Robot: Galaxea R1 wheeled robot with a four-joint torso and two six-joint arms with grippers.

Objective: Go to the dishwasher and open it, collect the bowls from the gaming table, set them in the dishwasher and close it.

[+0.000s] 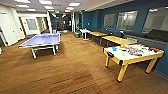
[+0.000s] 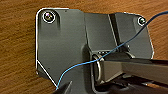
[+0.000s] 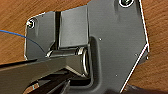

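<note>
Figure: the robot in a games room, seen from the head and both wrists. In the wrist views we cannot tell whether the fingers of either gripper are spread or pressed together. Nothing from the table is visible in the wrist views, and under both arms lies brown wood-look floor (image 2: 17, 50).

We see the gaming table (image 1: 125, 59), yellow-sided with a white top, ahead and off to the right-arm side, apart from both arms and not yet within reach by our judgement. On its top we make out one blue bowl (image 1: 114, 48) near its nearer end, and one small yellow-green item (image 1: 123, 54) that may be a second bowl. A dark bowl cannot be picked out among the red and orange clutter (image 1: 136, 50).

Further out, to the left-arm side, stands one blue table-tennis table (image 1: 42, 40). Beyond the gaming table a row of wooden tables (image 1: 117, 39) runs along the blue wall (image 1: 95, 18).

We judge the task to be at the collecting stage at the latest: the bowls lie on the table, none collected. No dishwasher stands here, so we cannot say whether it is open.
</note>
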